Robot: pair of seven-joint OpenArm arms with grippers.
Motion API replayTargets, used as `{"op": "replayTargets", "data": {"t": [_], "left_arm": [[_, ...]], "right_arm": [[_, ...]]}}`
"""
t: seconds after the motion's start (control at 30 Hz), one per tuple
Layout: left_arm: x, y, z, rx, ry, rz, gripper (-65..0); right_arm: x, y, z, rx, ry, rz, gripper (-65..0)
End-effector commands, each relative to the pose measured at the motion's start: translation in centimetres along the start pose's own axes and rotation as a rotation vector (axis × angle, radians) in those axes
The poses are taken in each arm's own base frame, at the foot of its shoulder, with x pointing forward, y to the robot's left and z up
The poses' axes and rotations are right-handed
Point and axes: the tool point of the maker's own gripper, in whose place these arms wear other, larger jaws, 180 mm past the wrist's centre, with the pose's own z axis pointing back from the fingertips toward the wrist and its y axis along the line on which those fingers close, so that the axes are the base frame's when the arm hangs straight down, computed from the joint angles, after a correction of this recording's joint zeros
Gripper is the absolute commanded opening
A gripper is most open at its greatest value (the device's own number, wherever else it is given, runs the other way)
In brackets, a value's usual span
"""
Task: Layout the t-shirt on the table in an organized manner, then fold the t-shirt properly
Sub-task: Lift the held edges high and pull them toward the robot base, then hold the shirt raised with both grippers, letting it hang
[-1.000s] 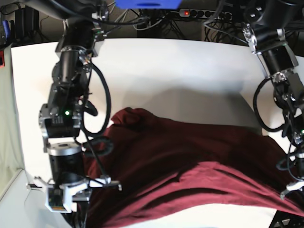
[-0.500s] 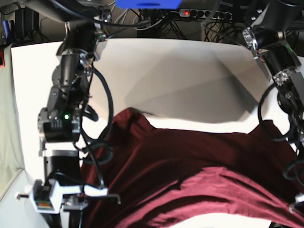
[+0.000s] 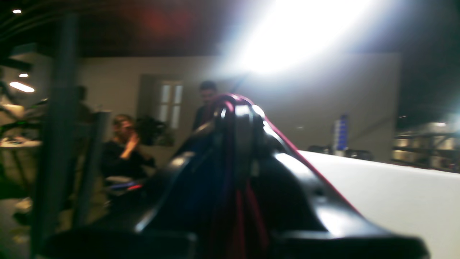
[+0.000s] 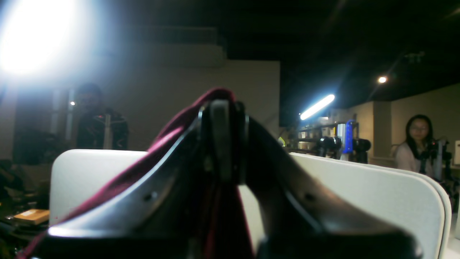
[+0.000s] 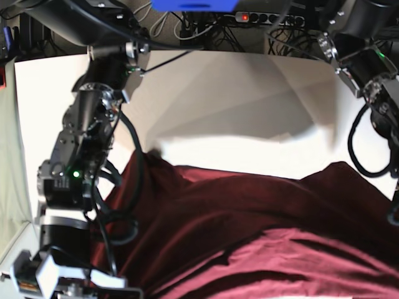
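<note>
The maroon t-shirt [image 5: 249, 218] hangs stretched between my two grippers, raised above the white table [image 5: 249, 93] and filling the lower half of the base view. My right gripper [image 4: 222, 104] is shut on a fold of the t-shirt [image 4: 172, 136], which drapes down over its fingers. It sits at the bottom left of the base view [image 5: 93, 281]. My left gripper [image 3: 237, 109] is shut on a bunched edge of the t-shirt [image 3: 244, 208]. It is out of frame in the base view.
A power strip [image 5: 262, 17] with a red light, cables and a blue object [image 5: 193, 5] lie behind the table's far edge. White upright panels with rounded corners show in the right wrist view [image 4: 413, 180]. People stand and sit in the room beyond [image 4: 417, 144].
Both arms have moved up and toward the camera with the t-shirt held. The cloth now looks larger and higher, and the left gripper has left the base view.
</note>
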Motion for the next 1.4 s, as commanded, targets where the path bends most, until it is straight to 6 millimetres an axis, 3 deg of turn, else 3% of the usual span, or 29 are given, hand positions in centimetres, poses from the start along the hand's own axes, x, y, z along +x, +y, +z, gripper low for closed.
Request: {"op": "replayTargets", "data": {"t": [0.0,0.1,0.23,0.53,0.77,0.9,1.17,1.37], "left_arm": [[1.7,-0.2,-0.5,-0.009,-0.064,-0.004,-64.8],[0.4,0.0,0.5,-0.013,-0.020,-0.016,-64.8],[-1.9,0.1,1.9,-0.023,0.054,-0.027,-64.8],[-8.9,1.7,3.3,0.048,0.228,0.007,-64.8],[-13.9,0.2,2.9,0.026,0.340,0.038,-64.8],[-17.5,-0.2,2.4,0.036,0.416,0.058,-64.8],[-22.1,0.0,0.7,0.083,0.514,0.095,-64.8],[-24.2,0.0,-1.4,0.121,0.557,0.131,-64.8]], "right_arm": [[2.2,-0.1,-0.6,-0.009,-0.079,-0.006,-65.0],[1.4,-0.2,-0.1,-0.010,-0.054,-0.005,-65.0],[-1.6,-0.6,2.0,-0.019,0.046,0.000,-65.0],[-5.9,-0.4,5.7,-0.004,0.201,0.007,-65.0],[-10.4,-1.8,6.5,-0.002,0.314,0.051,-65.0],[-14.2,-2.0,6.2,0.014,0.392,0.060,-65.0],[-19.8,-1.8,3.8,0.040,0.492,0.054,-65.0],[-21.4,-1.9,0.3,0.046,0.504,0.049,-65.0]]}}
